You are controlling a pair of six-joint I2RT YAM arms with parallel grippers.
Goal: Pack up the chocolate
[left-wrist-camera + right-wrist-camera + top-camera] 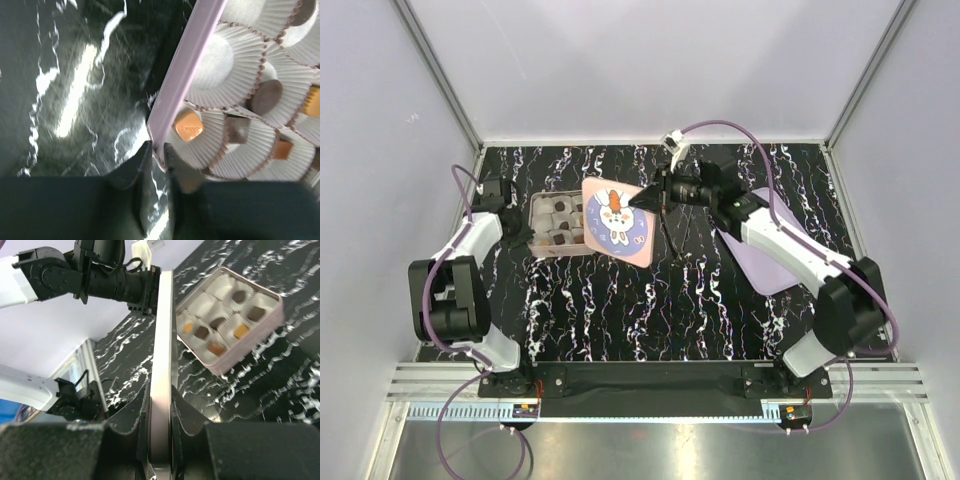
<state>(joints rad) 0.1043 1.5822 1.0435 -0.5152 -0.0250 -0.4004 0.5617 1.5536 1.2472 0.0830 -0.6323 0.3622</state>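
**Item 1, left gripper (158,150).** We are finding its fingers (139,167) standing only a sliver apart. They are opening by the pale pink wall of the tin (186,67) at one corner, holding nothing.

**Item 2, right gripper (161,392).** We are finding its jaws clamping the lid (162,340) edge-on, with the lid's thin rim filling the gap between them. The lid is hanging tilted just beside the tin, on the side away from the left gripper, and the top view is showing its printed face. Lid and tin are not touching.

**Item 3, chocolate (187,131).** We are counting small pieces sitting inside the tin, one to a cup. A tan-gold piece is lying in the cup nearest the corner by the left gripper, and a dark brown one is sitting next to it.

**Item 4, paper cups (220,60).** White and pleated, they are crowding the tin from wall to wall.

**Item 5, tabletop (620,310).** Black with white veining, it is carrying the tin.

**Item 6, lilac sheet (760,265).** It is lying well apart from the tin, beyond the lid, under the right arm.
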